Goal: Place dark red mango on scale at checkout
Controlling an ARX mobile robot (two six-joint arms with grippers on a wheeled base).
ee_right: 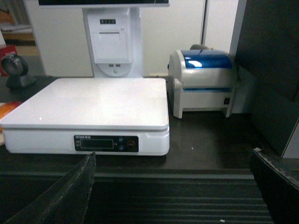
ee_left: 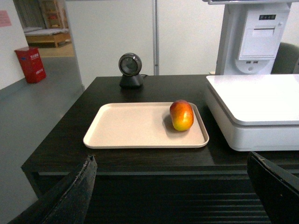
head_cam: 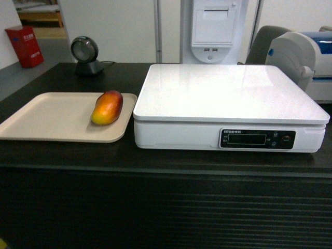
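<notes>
- Nearest the cameras, the left gripper [ee_left: 170,196] stood wide open and held nothing, its two dark fingers framing the bottom corners of the left wrist view; the right gripper [ee_right: 173,196] was spread just as wide and equally empty in its own wrist view.
- Just beyond them lay the ribbed front edge of the checkout [head_cam: 166,207], both grippers short of it.
- Past that edge, the dark red mango [ee_left: 181,115] lay ahead of the left gripper and slightly right of its centre line, resting on the right end of the beige tray [ee_left: 131,130] (untouched by either arm).
- Its long axis ran roughly front to back, red end farther away.
- The left arm was judged nearer; the right wrist view caught only an orange sliver at its left edge.
- The scale [head_cam: 228,98] sat just right of the tray, its top bare.
- Farthest back stood a round scanner [head_cam: 85,54].
</notes>
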